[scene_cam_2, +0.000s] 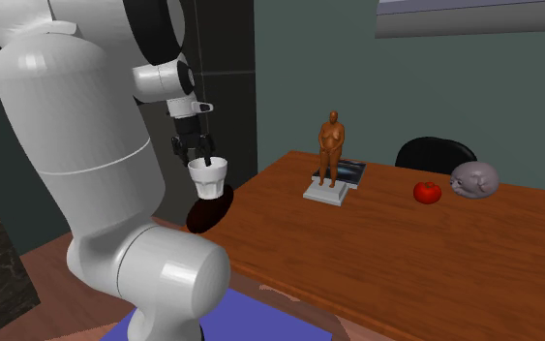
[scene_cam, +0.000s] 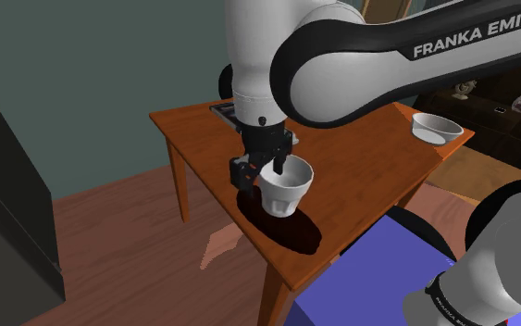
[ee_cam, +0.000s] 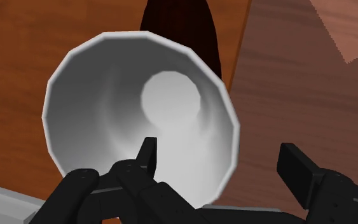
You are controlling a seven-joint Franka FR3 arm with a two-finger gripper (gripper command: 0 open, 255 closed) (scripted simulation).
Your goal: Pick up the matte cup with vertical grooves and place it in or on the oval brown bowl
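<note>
Gripper (ee_cam: 222, 156) is open: the fingers (ee_cam: 298, 168) stand well apart and straddle the cup's near wall, one tip inside and the other outside. There's a visible gap between the outer finger and the rim, so nothing is clamped.

Cup (scene_cam: 284, 185) is upright directly over the bowl (scene_cam: 295, 233), its base overlapping the bowl in the shoulder view. I can't see the contact itself, but with the jaws this slack I judge it's resting in the bowl.

So the step is release and retreat:
- Keep the jaws wide and pull straight up along the cup's axis — no sideways drift until the inner finger clears the rim.
- The inner tip is the risk, because a drag on the wall tips the cup.
- The bowl sits at the table (scene_cam: 360, 167) edge, with floor right past it in the wrist view, so a knock could send both off.
- Go slowly at first and watch that the cup doesn't rise with the finger.

Cup look: plain white, dull finish with no gloss, tapering to a smaller round base. The rim is faceted rather than a true circle. The sides read as flat vertical panels — I can't really make out grooves. It's empty inside.
</note>
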